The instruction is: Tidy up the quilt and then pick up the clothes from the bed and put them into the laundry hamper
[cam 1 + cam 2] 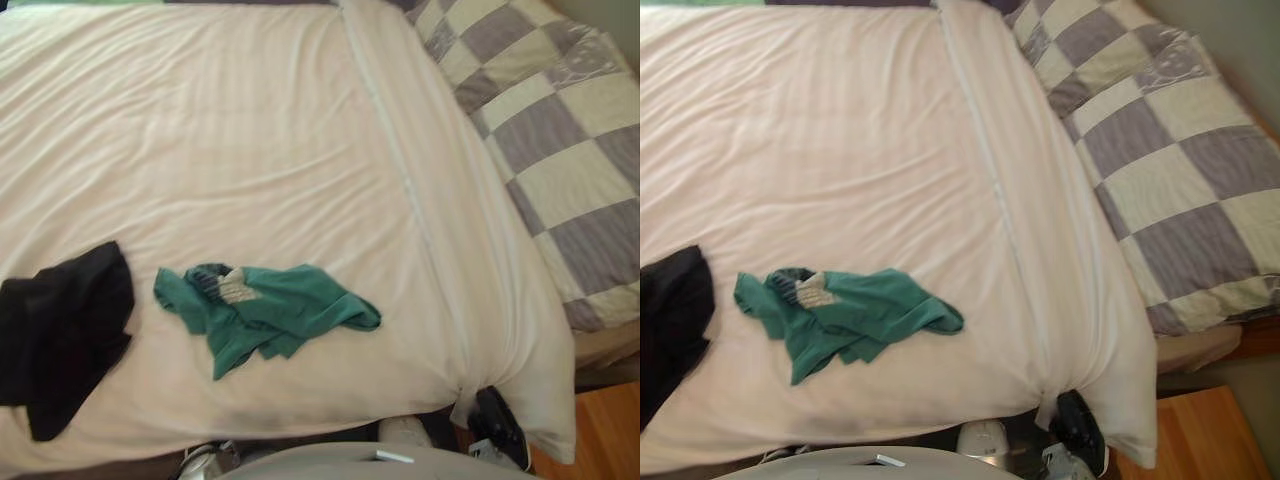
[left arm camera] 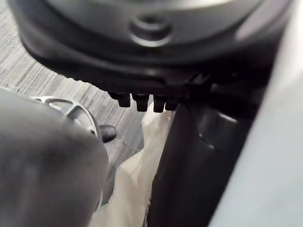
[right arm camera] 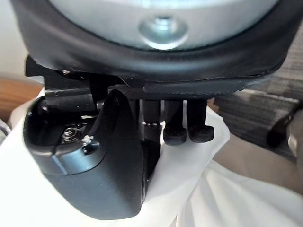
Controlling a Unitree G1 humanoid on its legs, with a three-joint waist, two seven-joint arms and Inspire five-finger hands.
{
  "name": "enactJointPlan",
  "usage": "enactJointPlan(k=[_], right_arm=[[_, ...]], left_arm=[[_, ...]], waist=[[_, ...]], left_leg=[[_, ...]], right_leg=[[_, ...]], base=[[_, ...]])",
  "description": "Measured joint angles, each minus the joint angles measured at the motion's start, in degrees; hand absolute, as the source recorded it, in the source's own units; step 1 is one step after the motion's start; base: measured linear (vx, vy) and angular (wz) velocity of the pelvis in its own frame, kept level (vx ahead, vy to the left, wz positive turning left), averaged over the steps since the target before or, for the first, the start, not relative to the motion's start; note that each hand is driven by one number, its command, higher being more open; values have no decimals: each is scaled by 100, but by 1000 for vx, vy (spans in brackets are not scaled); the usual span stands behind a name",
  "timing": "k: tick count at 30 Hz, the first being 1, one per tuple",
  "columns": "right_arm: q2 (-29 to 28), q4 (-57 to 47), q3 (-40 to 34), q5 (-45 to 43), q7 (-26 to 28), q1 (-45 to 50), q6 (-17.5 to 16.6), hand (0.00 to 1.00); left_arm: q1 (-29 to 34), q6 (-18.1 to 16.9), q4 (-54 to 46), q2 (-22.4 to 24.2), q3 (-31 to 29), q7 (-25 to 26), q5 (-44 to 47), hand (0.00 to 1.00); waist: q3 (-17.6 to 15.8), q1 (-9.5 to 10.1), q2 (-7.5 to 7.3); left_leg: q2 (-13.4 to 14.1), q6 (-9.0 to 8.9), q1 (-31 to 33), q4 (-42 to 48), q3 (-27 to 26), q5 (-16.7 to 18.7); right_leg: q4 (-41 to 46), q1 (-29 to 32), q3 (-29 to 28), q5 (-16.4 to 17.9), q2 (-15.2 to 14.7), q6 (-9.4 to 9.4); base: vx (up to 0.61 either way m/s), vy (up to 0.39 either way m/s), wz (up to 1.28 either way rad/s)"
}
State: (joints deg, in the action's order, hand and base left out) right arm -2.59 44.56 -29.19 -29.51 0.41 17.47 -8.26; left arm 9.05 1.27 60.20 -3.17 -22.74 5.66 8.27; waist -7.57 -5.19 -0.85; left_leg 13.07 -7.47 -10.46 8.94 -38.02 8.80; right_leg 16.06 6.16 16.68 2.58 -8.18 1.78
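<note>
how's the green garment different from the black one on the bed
The green garment is teal with a pale grey patch; the black garment is plain dark. The green garment lies near the middle of the near edge; the black garment lies further to the robot's left. Both lie crumpled on the white quilt, apart.

Bed (image 1: 1195, 352): seen from its near edge, the pale mattress side showing at the lower right.
Quilt (image 1: 230, 150): cream and lightly creased, spread over the left and centre; its lower-right corner is bunched and hangs past the near edge.
Checked pillows (image 1: 570, 130): grey and cream squares, upper right.
Green garment (image 1: 265, 312): crumpled on the quilt, lower centre.
Black garment (image 1: 65, 335): heaped on the quilt at the lower left, just apart from the green one.
</note>
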Motion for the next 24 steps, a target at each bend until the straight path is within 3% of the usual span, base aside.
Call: enactJointPlan(k=[2, 4, 6, 9, 10, 11, 13, 14, 16, 17, 19, 20, 21, 22, 23, 24], right_arm=[[70, 154, 20, 14, 106, -19, 11, 100], [124, 345, -40, 240, 204, 13, 17, 100], [166, 702, -54, 427, 223, -5, 74, 100], [305, 995, 227, 889, 138, -184, 285, 100], [406, 1059, 551, 1130, 73, -312, 370, 100], [502, 1116, 1078, 1502, 24, -455, 541, 100], [548, 1127, 1337, 1800, -85, -575, 540, 100], [605, 1150, 1286, 1895, -156, -669, 533, 100], [671, 1167, 1261, 2030, -194, -727, 536, 100], [647, 1180, 1269, 2034, -206, -744, 528, 100], [633, 1181, 1271, 2119, -206, -785, 521, 100], [626, 1183, 1272, 2239, -207, -830, 506, 100], [628, 1188, 1286, 2244, -207, -837, 505, 100], [622, 1211, 1307, 2248, -214, -889, 499, 100], [554, 1329, 1384, 2235, -205, -976, 546, 100], [520, 1366, 1428, 2240, -129, -986, 541, 100]], left_arm=[[318, -229, -7, 15, 146, -75, -171, 100], [325, -244, 10, 108, 164, -85, -199, 100], [344, -274, 7, 157, 229, -120, -212, 100], [349, -321, -27, 166, 407, -171, -213, 100], [308, -326, -121, 100, 494, -208, -213, 100], [238, -372, -264, -19, 537, -274, -207, 100], [147, -474, -463, -114, 907, -225, -194, 100], [154, -608, -455, -132, 1105, -198, -190, 100], [164, -626, -442, -123, 1136, -180, -192, 100], [224, -634, -397, -148, 1170, -190, -193, 100], [232, -687, -369, -239, 1200, -192, -213, 100], [242, -779, -374, -374, 1358, -208, -219, 100], [244, -807, -391, -392, 1457, -199, -219, 100], [216, -847, -398, -455, 1590, -138, -225, 100], [217, -842, -396, -528, 1633, 28, -220, 100], [157, -838, -381, -614, 1690, 73, -218, 100]], waist=[[21, 138, 32], [64, 20, 126], [117, 47, 213], [107, 134, 267], [-10, 226, 200], [-160, 292, 20], [-246, 320, 15], [-270, 323, 67], [-268, 323, 196], [-255, 290, 225], [-258, 203, 134], [-258, 168, 14], [-249, 177, -36], [-192, 201, -85], [-136, 143, -133], [-108, 102, -250]], left_leg=[[63, -13, -203, 96, -104, 73], [117, 28, -184, 63, 10, 47], [120, 144, -193, -146, 275, 38], [86, 138, -204, -260, 498, 46], [111, 63, -87, 115, 519, 90], [159, -64, 455, 1078, 862, 163], [164, -202, 1227, 2049, 1595, 213], [211, -197, 1318, 2250, 1651, 384], [459, -69, 1307, 2752, 1712, 763], [773, 28, 1220, 3191, 2033, 930], [1148, 90, 1082, 3291, 2554, 958], [1269, 272, 990, 3090, 2981, 843], [1269, 460, 886, 2759, 3152, 626], [975, 22, 541, 1919, 3495, 500], [793, -639, 444, 1492, 3550, 926], [675, -732, 454, 1286, 3470, 1202]], right_leg=[[141, 6, -231, 297, 103, 50], [69, -32, -281, 454, 200, 52], [-340, -211, -320, 355, 330, 54], [-521, -275, -376, 279, 416, 12], [-448, -220, -484, 330, 355, 47], [-286, -47, -544, 326, 157, 76], [-128, 205, -415, 254, -81, 169], [-163, 255, -340, 146, -176, 202], [-188, 207, -301, 62, -183, 264], [-188, 135, -288, -11, -221, 370], [-150, 115, -303, -193, -454, 599], [-84, 211, -381, -368, -718, 843], [-91, 259, -454, -467, -842, 973], [-288, 311, -638, -797, -1034, 1171], [-477, 344, -936, -784, -1006, 1241], [-538, 390, -1058, -826, -969, 1161]], base=[[106, -202, -63], [-2, -161, -7], [-57, -101, 6], [-115, -20, -3], [-194, 7, -16], [-193, 6, -6], [-221, 69, 38], [-220, 235, 34], [-136, 296, 7], [-59, 352, 10], [-73, 511, 23], [-103, 529, 22], [-141, 599, 5], [-197, 602, -1], [-255, 611, 14], [-241, 431, 22]])
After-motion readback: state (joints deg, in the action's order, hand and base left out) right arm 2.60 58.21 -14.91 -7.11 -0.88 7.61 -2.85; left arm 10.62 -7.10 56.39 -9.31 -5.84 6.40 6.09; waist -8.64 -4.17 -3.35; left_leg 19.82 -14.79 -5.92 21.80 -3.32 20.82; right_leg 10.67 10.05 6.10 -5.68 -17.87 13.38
